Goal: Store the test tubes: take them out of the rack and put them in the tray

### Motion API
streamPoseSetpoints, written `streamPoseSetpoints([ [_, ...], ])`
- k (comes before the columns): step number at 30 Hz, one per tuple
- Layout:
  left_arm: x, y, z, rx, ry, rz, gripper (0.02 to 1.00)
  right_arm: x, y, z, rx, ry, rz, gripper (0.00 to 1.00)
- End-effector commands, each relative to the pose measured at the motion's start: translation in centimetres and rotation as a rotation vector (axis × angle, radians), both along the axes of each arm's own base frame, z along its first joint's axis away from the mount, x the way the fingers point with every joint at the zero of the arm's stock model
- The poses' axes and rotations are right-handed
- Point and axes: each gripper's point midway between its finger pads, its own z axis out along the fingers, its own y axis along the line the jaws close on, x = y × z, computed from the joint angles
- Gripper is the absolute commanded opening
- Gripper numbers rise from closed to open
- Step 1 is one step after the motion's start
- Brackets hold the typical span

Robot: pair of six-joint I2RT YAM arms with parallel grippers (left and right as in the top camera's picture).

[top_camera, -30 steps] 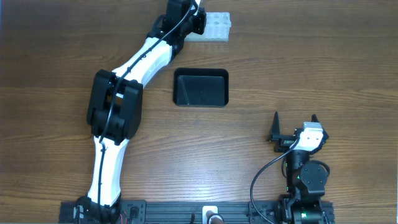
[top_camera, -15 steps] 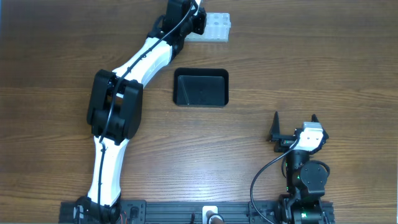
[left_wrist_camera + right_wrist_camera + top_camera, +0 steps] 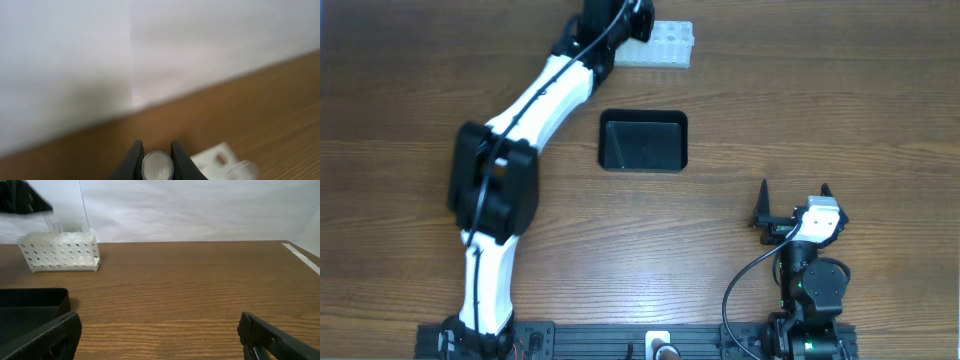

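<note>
Reach comes from the left: my left arm stretches diagonally up the brown wooden table [image 3: 410, 120] to its far edge. There the left gripper [image 3: 156, 147] is pinched narrow around a clear, slender test tube [image 3: 157, 166], whose round whitish top sits between the two dark fingers. I read that grip at the top as deliberate, since it lets the tube hang upright and slide straight out of its hole without dragging the stand along. In the right wrist view the tube stands vertical above the white, perforated plastic rack [image 3: 662, 45], its lower end about level with the rack's top. I cannot tell whether it is fully free. What looks like another tube top [image 3: 57, 228] pokes out of the rack, so I judge the job to be at an early stage. Just on the near side of the rack lies the black rectangular plastic tray [image 3: 643, 140], open side up with no tube in it that I can see. It is placed close, I think, to keep each carry short. Far right, well apart from all this, the right gripper [image 3: 794, 188] sits beside its base, spread wide and holding nothing, out of the working arm's way.
</note>
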Motion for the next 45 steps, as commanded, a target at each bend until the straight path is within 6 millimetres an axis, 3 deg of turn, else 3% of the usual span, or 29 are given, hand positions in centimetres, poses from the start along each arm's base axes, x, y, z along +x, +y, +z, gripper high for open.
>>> streamPoseSetpoints([
  [1,-3.3,1.5,15.0,-0.028,-0.263,-0.002,0.077,0.0,-0.1,-0.4,0.003,0.009,-0.003,0.991],
  [4,-5.3,2.3,18.5,-0.025,-0.300,-0.004,0.071,0.0,-0.1,-0.4,0.003,0.009,-0.003,0.985],
  [7,-7.2,2.7,18.7,-0.023,-0.229,-0.009,0.073,0.0,-0.1,-0.4,0.003,0.009,-0.003,0.991],
  [10,-8.9,2.9,15.1,-0.028,-0.027,0.003,0.073,0.0,-0.1,-0.4,0.003,0.009,-0.003,0.991],
  [13,-10.8,3.7,9.4,-0.003,0.228,0.071,0.060,0.0,-0.1,-0.4,0.003,0.009,-0.003,0.993],
  [17,-14.2,5.8,0.9,0.038,0.545,0.287,0.040,0.0,-0.1,-0.4,0.003,0.009,-0.003,0.991],
  [20,-16.0,6.2,-3.6,0.104,0.644,0.353,0.040,0.0,-0.1,-0.4,0.003,0.009,-0.003,0.991],
  [23,-16.9,6.1,-6.7,0.125,0.684,0.386,0.042,0.0,-0.1,-0.4,0.003,0.009,-0.003,0.993],
  [30,-17.9,6.4,-9.9,0.110,0.740,0.422,0.042,0.0,-0.1,-0.4,0.003,0.009,-0.003,0.991],
  [45,-17.1,4.7,-14.3,0.139,0.776,0.404,0.062,0.0,-0.1,-0.4,0.003,0.009,-0.003,0.993],
])
